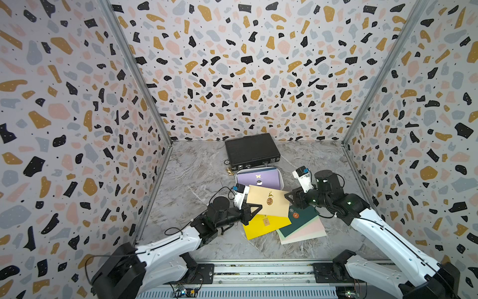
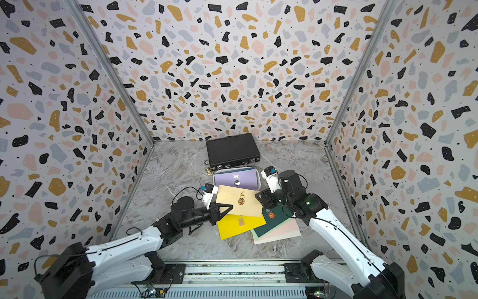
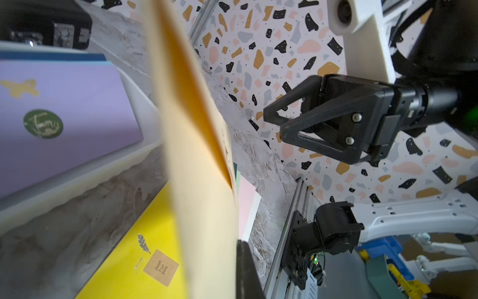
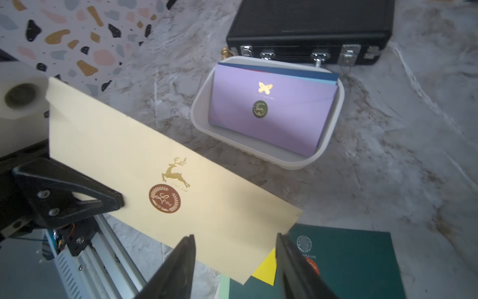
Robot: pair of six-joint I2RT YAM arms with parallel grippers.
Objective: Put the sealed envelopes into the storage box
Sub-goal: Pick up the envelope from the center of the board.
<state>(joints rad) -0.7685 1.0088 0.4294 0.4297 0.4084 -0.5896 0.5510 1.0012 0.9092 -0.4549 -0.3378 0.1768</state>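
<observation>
Our left jaws are clamped on the near left corner of the cream envelope (image 4: 129,160), holding it tilted in the air. Our right jaws stand apart at its opposite corner, not pinching the paper.

The envelope hangs near the front rim of the white box (image 4: 201,121), which holds a lilac envelope (image 4: 271,114) on top of blue ones. A black briefcase (image 1: 252,150) sits just behind the box. Beneath the lifted envelope, yellow (image 1: 263,226), dark green (image 1: 302,220) and pink (image 1: 310,231) envelopes overlap on the desk (image 1: 196,181).

We judge the envelope to be light, thin and slick. It seems stiff enough to stay flat from one edge, but likely to swing or slip. An edge grip clear of the round seal suits it best.
</observation>
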